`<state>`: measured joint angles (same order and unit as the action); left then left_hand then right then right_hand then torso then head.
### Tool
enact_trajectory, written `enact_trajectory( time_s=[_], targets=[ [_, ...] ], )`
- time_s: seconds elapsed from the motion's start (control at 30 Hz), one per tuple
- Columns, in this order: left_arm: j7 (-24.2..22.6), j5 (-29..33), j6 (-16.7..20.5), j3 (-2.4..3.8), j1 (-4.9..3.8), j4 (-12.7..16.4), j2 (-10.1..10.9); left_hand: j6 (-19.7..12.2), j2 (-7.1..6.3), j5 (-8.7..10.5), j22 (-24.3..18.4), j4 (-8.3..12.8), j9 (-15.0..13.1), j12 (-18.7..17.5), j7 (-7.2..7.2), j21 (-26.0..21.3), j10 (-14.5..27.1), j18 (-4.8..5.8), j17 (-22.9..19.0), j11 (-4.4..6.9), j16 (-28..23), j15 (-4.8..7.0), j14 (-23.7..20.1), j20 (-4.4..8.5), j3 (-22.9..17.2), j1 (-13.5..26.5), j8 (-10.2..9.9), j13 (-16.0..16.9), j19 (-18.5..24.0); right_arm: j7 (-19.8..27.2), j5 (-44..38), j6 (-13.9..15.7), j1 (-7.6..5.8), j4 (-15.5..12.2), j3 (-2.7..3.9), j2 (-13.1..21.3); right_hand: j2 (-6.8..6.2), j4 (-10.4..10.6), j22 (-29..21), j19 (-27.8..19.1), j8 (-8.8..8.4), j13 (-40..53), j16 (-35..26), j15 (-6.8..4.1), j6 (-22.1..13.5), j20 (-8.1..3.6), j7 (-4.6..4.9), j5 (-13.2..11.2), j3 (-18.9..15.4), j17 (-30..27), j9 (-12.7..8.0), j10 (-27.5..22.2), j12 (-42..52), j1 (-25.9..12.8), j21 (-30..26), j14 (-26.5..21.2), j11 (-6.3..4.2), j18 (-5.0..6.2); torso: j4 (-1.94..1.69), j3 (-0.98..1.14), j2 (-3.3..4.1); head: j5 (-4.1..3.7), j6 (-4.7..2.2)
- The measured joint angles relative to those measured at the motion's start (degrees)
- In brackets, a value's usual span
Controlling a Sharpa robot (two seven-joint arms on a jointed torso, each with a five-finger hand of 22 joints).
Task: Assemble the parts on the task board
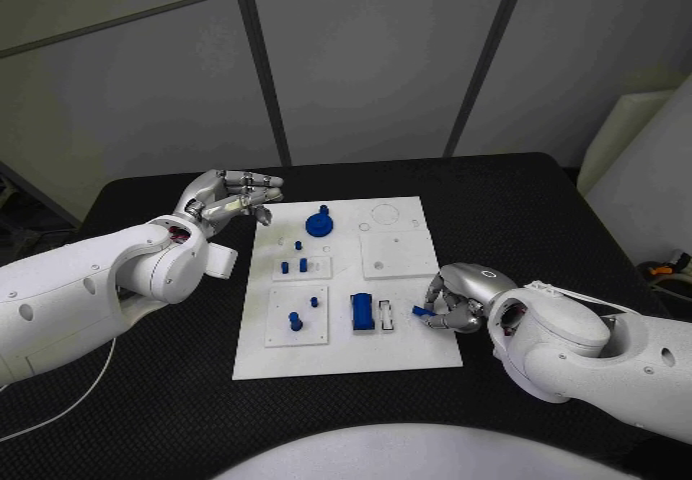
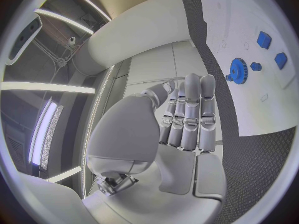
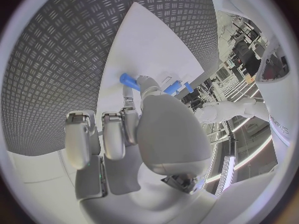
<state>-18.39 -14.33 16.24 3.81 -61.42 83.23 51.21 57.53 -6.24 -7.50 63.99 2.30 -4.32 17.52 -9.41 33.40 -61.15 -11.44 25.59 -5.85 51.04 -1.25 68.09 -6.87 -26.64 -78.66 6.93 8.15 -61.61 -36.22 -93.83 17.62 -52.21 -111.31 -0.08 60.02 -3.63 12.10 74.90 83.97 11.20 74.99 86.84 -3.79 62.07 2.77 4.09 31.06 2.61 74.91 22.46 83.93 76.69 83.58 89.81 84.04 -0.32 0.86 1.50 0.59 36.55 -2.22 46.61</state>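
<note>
1. Left hand (image 1: 231,197): hovers above the black table (image 1: 144,400), just off the task board's far-left corner. In the left wrist view its fingers (image 2: 190,112) lie side by side, gently curled, with nothing in them. It touches no part.

2. Task board (image 1: 346,360): white plate in the middle of the table, long axis running away from the robot.

3. Blue gear (image 1: 320,221): stands near the board's far-left corner, just beside the left hand's fingertips. Left hand is the nearer one.

4. Small blue pegs (image 1: 293,267): along the board's left side, some on a raised white tile and two more on a lower tile (image 1: 299,316) towards the near-left corner.

5. Blue block (image 1: 362,312): upright rectangular piece near the middle of the board's near half, long axis running near to far; a narrow white slot (image 1: 387,316) sits just beside it, on the side towards the right hand.

6. Small blue part (image 1: 423,311): pinched at the right hand's fingertips, near the board's right edge. It lies just to the right of the slot and the block, so I judge the coming move a short carry leftwards.

7. Right hand (image 1: 459,300): over the board's right edge, near half. The right wrist view shows two fingers (image 3: 131,112) closed on the blue part (image 3: 129,81), the others curled alongside.
</note>
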Motion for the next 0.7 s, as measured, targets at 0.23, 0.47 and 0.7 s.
enact_trajectory(
  time_s=[0.23, 0.47, 0.7],
  targets=[
    [0.0, 0.0, 0.0, 0.00, 0.00, 0.0, 0.0, 0.0, 0.00, 0.00, 0.0, 0.0, 0.0, 0.0, 0.00, 0.0, 0.0, 0.00, 0.0, 0.00, 0.0, 0.00, 0.0, 0.00, 0.0, 0.0, 0.0, 0.0, 0.0, -0.1, 3.7, 4.8, 0.34, -0.9, -0.27, 0.1, 0.00, 1.2, 0.0, 0.0, 0.11, 0.0, 0.0, 0.00, 0.2, 0.00, -0.15, -2.3, 2.8, 0.0, 0.0, 0.0, 0.0, 0.0, 0.0, 0.0, 0.01, 0.00, -0.04, -0.02, 0.01, 0.07, -0.07],
    [0.0, 0.0, 0.0, 0.00, 0.00, 0.1, 0.0, 0.0, 0.00, 0.00, 0.0, 0.0, 0.0, 0.2, 0.00, 0.0, 0.0, -0.01, 0.0, 0.00, 0.0, 0.00, 0.0, 0.00, 0.0, 0.0, 0.0, 0.0, 0.0, 0.2, 6.7, 8.2, 0.33, -1.4, -0.24, -0.7, -0.07, 1.7, 0.0, 0.0, 0.17, 0.0, 0.0, 0.00, 0.2, 0.00, -0.15, -2.7, 3.8, 0.0, 0.0, 0.0, 0.0, 0.0, 0.0, 0.0, 0.01, 0.00, -0.04, -0.02, 0.07, 0.20, 0.03],
    [0.1, 0.0, 0.0, 0.00, 0.00, 0.2, 0.0, 0.0, 0.00, 0.00, 0.0, 0.0, 0.1, 0.2, 0.00, 0.0, 0.0, 0.00, -0.1, 0.00, 0.0, 0.00, 0.0, 0.00, 0.0, 0.0, 0.0, 0.0, 0.0, 0.4, 9.3, 9.4, 0.32, -0.9, -0.23, -2.3, -1.36, 2.5, 0.0, 0.0, 0.27, -0.1, 0.0, 0.00, 0.7, 0.00, -0.08, -1.5, 4.3, 0.0, 1.3, 0.2, 0.2, -2.8, 0.0, 0.0, -0.15, 0.00, -0.04, -0.04, 0.05, 0.40, -0.01]
  ],
)
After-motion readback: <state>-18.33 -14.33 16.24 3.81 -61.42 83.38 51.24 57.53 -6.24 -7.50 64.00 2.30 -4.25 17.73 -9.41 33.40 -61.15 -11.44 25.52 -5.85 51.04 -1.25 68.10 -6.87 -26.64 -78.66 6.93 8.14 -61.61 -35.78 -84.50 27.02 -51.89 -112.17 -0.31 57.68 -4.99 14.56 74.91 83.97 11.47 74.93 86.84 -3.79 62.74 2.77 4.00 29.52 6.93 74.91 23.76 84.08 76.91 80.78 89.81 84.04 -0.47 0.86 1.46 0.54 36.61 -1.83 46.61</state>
